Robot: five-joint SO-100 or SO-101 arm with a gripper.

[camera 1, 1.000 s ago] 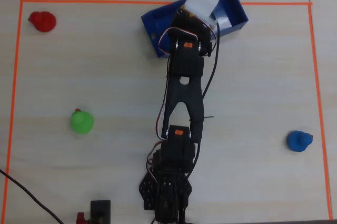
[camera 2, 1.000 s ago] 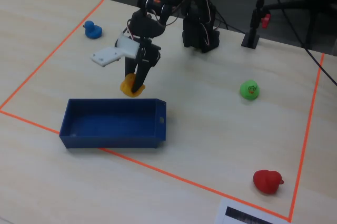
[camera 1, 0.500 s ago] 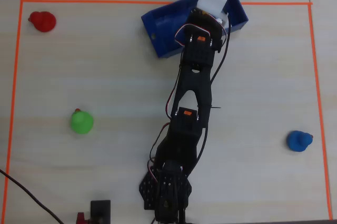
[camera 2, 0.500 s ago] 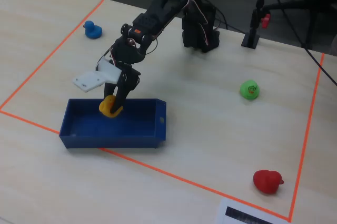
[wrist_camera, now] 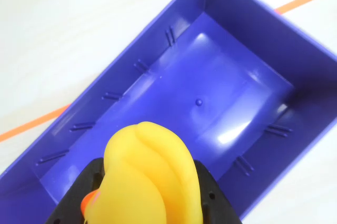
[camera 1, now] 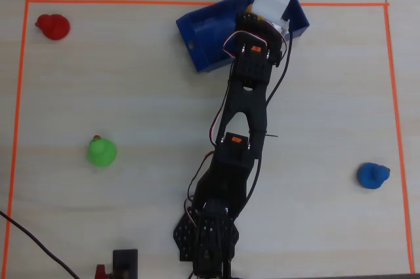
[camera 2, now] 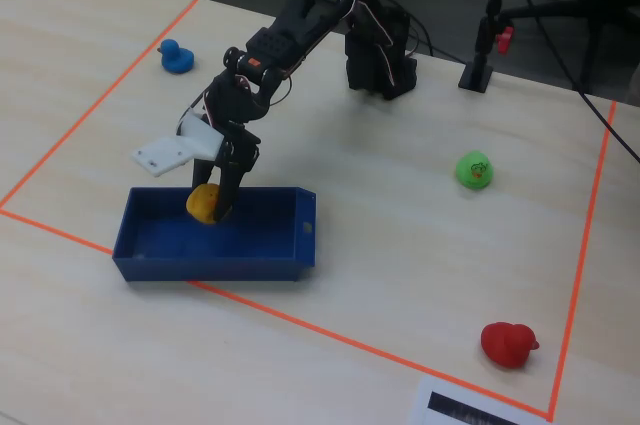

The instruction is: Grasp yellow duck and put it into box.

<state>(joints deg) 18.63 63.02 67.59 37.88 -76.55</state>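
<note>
The yellow duck [camera 2: 203, 203] hangs just above the inside of the dark-blue box [camera 2: 215, 267], near its far wall. My gripper [camera 2: 212, 207] is shut on the duck and points down into the box. In the wrist view the yellow duck [wrist_camera: 150, 176] fills the lower middle, its orange beak at the lower left, pinched between the black fingers [wrist_camera: 79, 195] of the gripper [wrist_camera: 145, 203]. Below it lies the bare floor of the box [wrist_camera: 200, 87]. In the overhead view the arm [camera 1: 246, 88] reaches over the box [camera 1: 203, 36] and hides the duck.
A green duck [camera 2: 474, 169], a blue duck [camera 2: 176, 56] and a red duck [camera 2: 508, 344] sit apart on the wooden table inside the orange tape border [camera 2: 300, 320]. A black stand [camera 2: 480, 70] is beside the arm's base [camera 2: 378, 65].
The gripper carried the yellow duck from beside the box's far wall to over the box, then lowered it slightly inside. The box and other ducks have not moved.
</note>
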